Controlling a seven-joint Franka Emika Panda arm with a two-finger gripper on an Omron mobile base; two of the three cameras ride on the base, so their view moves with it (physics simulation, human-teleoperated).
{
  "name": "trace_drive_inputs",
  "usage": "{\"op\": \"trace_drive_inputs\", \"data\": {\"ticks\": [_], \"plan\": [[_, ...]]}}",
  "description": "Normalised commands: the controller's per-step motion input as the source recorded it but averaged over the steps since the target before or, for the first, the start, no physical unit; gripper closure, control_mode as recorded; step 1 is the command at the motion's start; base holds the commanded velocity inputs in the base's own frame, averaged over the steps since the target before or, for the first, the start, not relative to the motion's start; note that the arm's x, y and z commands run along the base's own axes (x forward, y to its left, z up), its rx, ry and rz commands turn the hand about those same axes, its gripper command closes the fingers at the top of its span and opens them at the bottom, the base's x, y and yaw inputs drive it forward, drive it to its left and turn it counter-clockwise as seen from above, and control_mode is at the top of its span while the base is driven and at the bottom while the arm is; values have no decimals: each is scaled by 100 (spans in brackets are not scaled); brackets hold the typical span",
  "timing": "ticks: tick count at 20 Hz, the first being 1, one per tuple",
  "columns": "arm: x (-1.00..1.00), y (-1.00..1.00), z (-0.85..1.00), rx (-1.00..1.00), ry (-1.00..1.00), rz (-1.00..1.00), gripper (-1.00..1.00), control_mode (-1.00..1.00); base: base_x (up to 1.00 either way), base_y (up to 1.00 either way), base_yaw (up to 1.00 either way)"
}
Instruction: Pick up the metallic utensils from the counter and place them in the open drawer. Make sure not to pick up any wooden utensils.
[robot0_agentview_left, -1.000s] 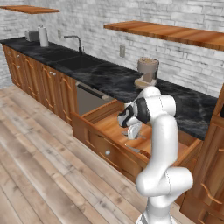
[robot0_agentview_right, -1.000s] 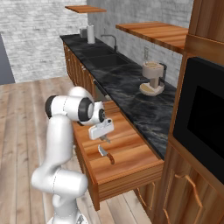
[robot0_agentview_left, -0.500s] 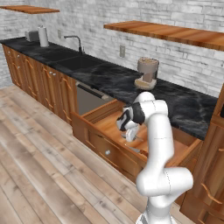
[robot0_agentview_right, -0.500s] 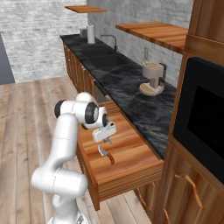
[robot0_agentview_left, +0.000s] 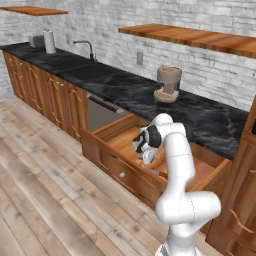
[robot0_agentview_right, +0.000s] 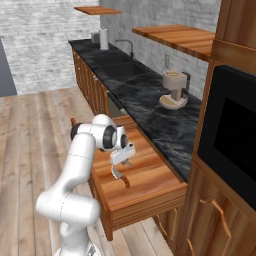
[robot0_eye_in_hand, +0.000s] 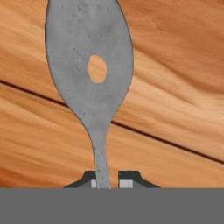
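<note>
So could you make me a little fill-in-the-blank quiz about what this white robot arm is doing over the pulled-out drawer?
1. The two-finger gripper is shut on the handle of a grey metal ____ with a hole in its bowl.
2. The gripper hangs over the floor of the open reddish-brown wooden ____.
3. On the black marble counter behind the drawer stands a ____-coloured appliance on a round base.

Missing words: spoon; drawer; beige (the appliance)

bare open drawer (robot0_agentview_right: 150, 175) floor below tool (robot0_agentview_right: 119, 161), counter (robot0_agentview_right: 150, 105) edge beside
</note>
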Motion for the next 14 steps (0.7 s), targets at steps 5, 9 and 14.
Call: {"op": "trace_drive_inputs", "data": {"ticks": [5,9,14], "plan": [[34,4,-57,0,0,0,-100,-100,0,0,0],[7,19,-21,0,0,0,-100,-100,0,0,0],[0,21,10,0,-2,0,-100,-100,0,0,0]]}}
